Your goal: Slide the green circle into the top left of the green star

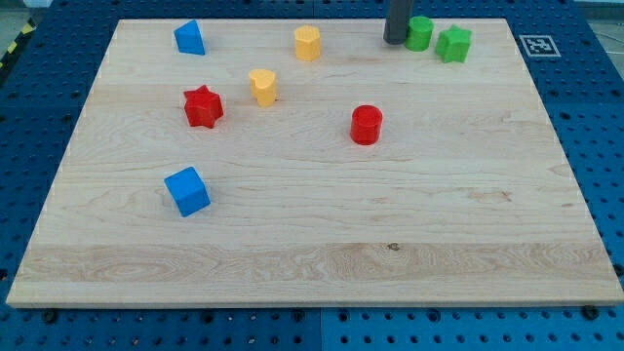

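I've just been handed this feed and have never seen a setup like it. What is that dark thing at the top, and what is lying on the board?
There is one camera view, looking down at a wooden board on a blue pegboard table. The dark thing is a rod on a robot arm; it holds nothing and only pushes. My tip sits right against the view's left side of the green circle, which is close beside the green star. Also on the board: two yellow blocks, a red star, a red cylinder, and two blue blocks.
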